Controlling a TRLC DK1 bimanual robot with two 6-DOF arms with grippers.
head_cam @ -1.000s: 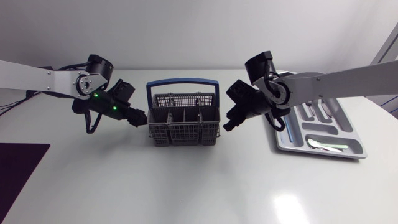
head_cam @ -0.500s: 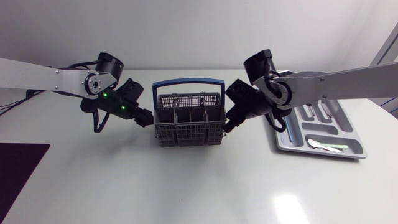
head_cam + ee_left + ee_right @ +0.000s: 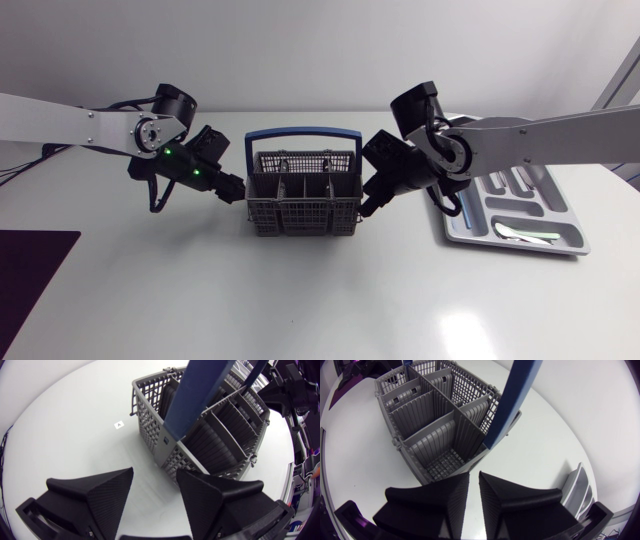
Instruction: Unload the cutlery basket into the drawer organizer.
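Operator: Location of the cutlery basket [image 3: 303, 198]?

Technician: We find it upright near the middle of the white table [image 3: 300, 300], between our two arms. Its blue handle [image 3: 300, 131] stands raised over grey mesh walls. Dividers split the inside into several compartments.

Operator: State of the left gripper [image 3: 238, 190]?

Technician: We read it as spread. In the left wrist view the two wedge fingers [image 3: 107, 492] stand well apart. The basket's near corner sits just ahead of the gap, not between the fingers. From above, the fingertips lie just beside the basket's left end wall; we cannot tell whether they touch it. Two green lights [image 3: 165, 153] show on that arm near the wrist.

Operator: And the right gripper [image 3: 364, 206]?

Technician: We read its fingers [image 3: 445, 497] as drawn together, with only a thin slit between them. They point at the basket's right end wall, close to where the handle meets it. We cannot confirm contact.

Operator: Location of the drawer organizer [image 3: 468, 218]?

Technician: We locate it on the table to the right of the basket and apart from it, partly under our right arm. It is a silver-grey tray with several compartments. At least two pieces of cutlery [image 3: 525, 236] lie in the crosswise compartment at the near end. Further pieces [image 3: 520, 183] lie in the long compartments.
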